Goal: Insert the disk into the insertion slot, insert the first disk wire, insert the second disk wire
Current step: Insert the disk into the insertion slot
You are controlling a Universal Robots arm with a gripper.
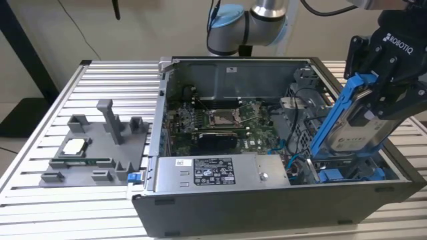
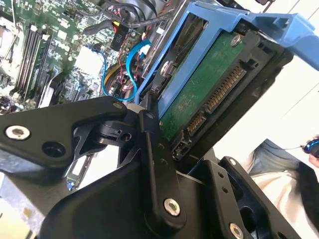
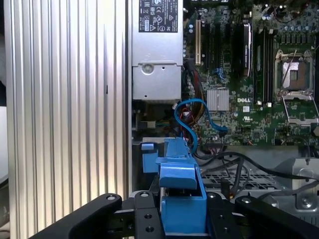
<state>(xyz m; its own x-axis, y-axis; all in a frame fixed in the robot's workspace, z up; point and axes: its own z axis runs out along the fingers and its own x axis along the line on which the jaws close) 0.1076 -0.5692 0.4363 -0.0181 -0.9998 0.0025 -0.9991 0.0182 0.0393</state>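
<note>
The disk (image 1: 357, 125), clipped in its blue carrier (image 3: 182, 199), stands steeply tilted between the jaws. Its lower end is at the mouth of the blue bay (image 1: 347, 175), in the corner of the open computer case (image 1: 267, 210), and it is not yet seated. Just below the jaws a blue cable (image 3: 192, 107) and dark wires lie near the bay, so the carrier could probably snag on them, or meet the rails crooked and jam. The gripper (image 1: 380, 102) is closed partway, and its fingers (image 3: 144, 221) clamp the disk from both sides.
</note>
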